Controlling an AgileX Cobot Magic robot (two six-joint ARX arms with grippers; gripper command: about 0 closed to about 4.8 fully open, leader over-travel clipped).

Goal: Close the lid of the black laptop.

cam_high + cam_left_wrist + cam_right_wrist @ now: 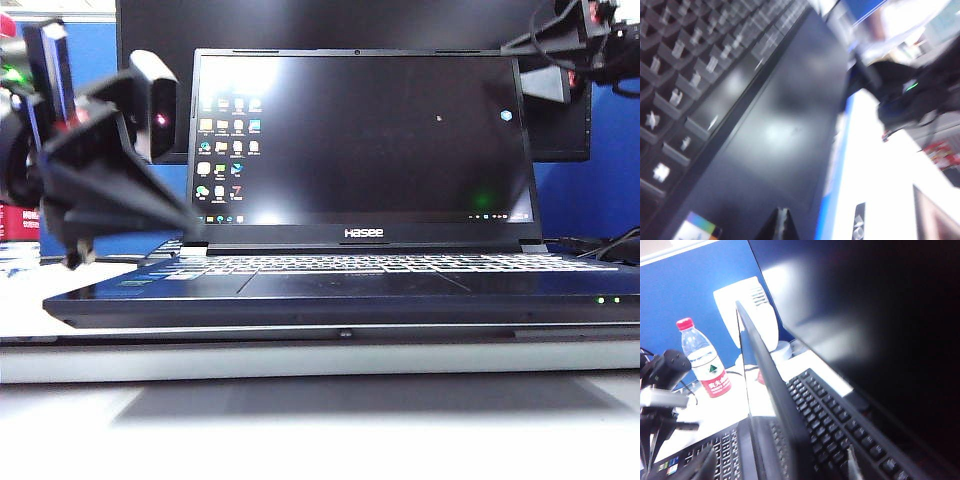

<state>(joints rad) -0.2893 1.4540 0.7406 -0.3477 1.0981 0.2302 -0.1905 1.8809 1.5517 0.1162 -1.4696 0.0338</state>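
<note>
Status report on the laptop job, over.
Left gripper low by laptop's left front corner, jaws unclear. Right gripper at lid's right edge, jaws open. Lid upright, screen lit. Nothing blocking.

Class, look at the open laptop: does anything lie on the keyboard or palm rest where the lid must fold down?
Nothing visible lies on the black laptop. The lid stands upright; the left gripper hangs at its left front corner, and the right gripper sits at the lid's right edge.

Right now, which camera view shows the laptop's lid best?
The exterior view: the lid stands upright, its whole screen side showing. The right wrist view catches mostly its thin edge, seen from the side. The left wrist view shows none of it, only keyboard and palm rest.
</note>
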